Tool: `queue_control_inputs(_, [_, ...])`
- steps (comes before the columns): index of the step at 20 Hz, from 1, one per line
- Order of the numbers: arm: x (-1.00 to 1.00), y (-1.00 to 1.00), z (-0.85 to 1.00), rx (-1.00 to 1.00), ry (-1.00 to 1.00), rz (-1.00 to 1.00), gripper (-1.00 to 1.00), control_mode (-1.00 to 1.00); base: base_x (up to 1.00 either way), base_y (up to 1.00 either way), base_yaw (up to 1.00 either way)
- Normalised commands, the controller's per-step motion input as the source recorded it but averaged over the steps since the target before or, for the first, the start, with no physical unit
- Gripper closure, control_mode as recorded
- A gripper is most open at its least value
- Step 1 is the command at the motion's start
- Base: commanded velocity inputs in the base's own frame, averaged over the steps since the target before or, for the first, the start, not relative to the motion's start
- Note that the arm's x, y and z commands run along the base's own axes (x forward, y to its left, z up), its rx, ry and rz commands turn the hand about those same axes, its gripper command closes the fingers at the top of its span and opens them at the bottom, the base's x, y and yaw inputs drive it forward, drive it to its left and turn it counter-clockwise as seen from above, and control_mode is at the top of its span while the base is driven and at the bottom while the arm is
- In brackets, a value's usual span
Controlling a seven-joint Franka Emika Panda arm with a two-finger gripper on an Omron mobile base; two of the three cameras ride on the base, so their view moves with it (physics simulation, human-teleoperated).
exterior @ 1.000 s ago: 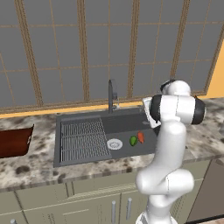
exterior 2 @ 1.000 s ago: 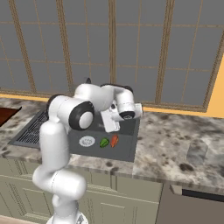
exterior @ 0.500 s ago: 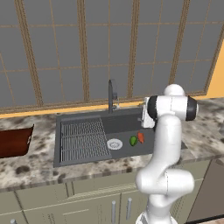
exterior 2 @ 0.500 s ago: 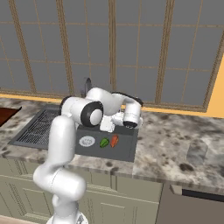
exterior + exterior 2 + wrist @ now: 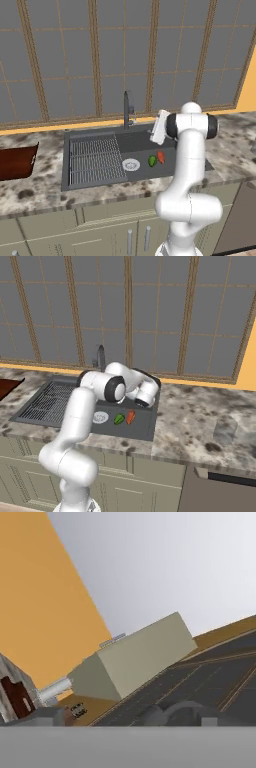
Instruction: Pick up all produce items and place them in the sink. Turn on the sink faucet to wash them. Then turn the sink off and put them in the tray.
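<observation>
Both produce items lie on the floor of the sink [image 5: 142,142], right of its round white drain: the green one [image 5: 152,161] [image 5: 119,419] and the orange-red one [image 5: 161,157] [image 5: 130,417] side by side. The sink faucet [image 5: 126,108] [image 5: 100,358] stands upright behind the basin. At the far left the reddish-brown tray [image 5: 17,161] [image 5: 7,387] rests on the counter. My gripper [image 5: 159,128] [image 5: 145,397] hovers above the sink's right part, over the produce, open and holding nothing. The hand view points away across the room.
A ridged wire rack [image 5: 95,159] covers the sink's left half. Speckled stone counter [image 5: 200,421] stretches to the right of the sink. Windows run along the wall behind. My own arm rises in front of the sink's right edge.
The arm has folded in over the sink and the hand has shifted slightly left and turned. The produce has stayed in place in the basin.
</observation>
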Motion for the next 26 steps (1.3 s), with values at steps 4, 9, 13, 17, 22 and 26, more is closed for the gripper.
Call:
queue_control_inputs(4, [0.43, 0.13, 0.0, 0.0, 0.19, -0.02, -1.0, -1.0, 0.0, 0.0, 0.0])
queue_control_inputs(9, [0.53, 0.14, -0.07, -0.02, 0.21, 0.0, -1.0, -1.0, 0.0, 0.0, 0.0])
queue_control_inputs(13, [0.38, 0.1, -0.26, -0.12, 0.3, -0.1, -1.0, -1.0, 0.0, 0.0, 0.0])
queue_control_inputs(17, [0.39, 0.06, -0.19, -0.21, 0.32, -0.26, -1.0, -1.0, 0.0, 0.0, 0.0])
queue_control_inputs(22, [0.37, 0.02, 0.0, -0.21, 0.26, -0.33, -1.0, -1.0, 0.0, 0.0, 0.0])
queue_control_inputs(26, [0.31, 0.01, -0.28, -0.05, 0.12, -0.09, -1.0, -1.0, 0.0, 0.0, 0.0])
